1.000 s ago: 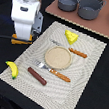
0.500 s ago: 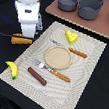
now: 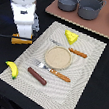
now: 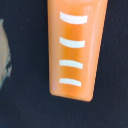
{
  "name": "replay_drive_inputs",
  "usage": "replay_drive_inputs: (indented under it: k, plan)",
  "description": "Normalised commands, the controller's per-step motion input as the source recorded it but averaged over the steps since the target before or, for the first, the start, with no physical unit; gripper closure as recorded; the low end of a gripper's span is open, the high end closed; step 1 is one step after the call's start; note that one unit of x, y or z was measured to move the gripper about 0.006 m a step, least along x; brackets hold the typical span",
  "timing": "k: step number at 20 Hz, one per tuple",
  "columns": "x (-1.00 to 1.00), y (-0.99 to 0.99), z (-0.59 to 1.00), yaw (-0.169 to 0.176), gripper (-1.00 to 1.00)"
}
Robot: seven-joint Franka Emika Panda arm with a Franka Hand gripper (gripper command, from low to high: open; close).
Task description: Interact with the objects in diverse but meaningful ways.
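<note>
On the exterior view's left, the white arm hangs low over the dark tabletop (image 3: 101,88), its hand (image 3: 23,35) right above the orange-brown bun (image 3: 21,40), which lies just off the edge of the striped placemat (image 3: 82,75). Whether the fingers are apart or closed on the bun cannot be told from either view. The wrist view shows the bun (image 4: 75,47) filling about a third of the picture, with 4 white stripes across its top against the black surface. On the placemat, a tan plate (image 3: 57,57) sits in the middle, the yellow cheese wedge (image 3: 70,37) beyond it, an orange-handled knife (image 3: 76,52) and fork (image 3: 55,72) on either side. The reddish-brown sausage (image 3: 37,76) lies near the fork, and the yellow green-tipped banana (image 3: 12,69) rests at the mat's edge. 2 grey pots (image 3: 78,3) stand on a brown board (image 3: 102,28).
</note>
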Motion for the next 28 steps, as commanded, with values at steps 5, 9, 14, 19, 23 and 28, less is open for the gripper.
replay_drive_inputs:
  k: [5, 9, 14, 19, 23, 28]
  plan:
    - [-0.38, 0.06, -0.43, 0.036, -1.00]
    - [-0.44, 0.00, -0.43, 0.032, -1.00]
    - [-0.40, 0.00, -0.36, 0.033, 1.00]
    - [-0.35, 0.00, -0.20, 0.033, 1.00]
    - [-0.25, 0.00, -0.02, 0.033, 1.00]
    - [-0.23, 0.00, -0.01, 0.030, 1.00]
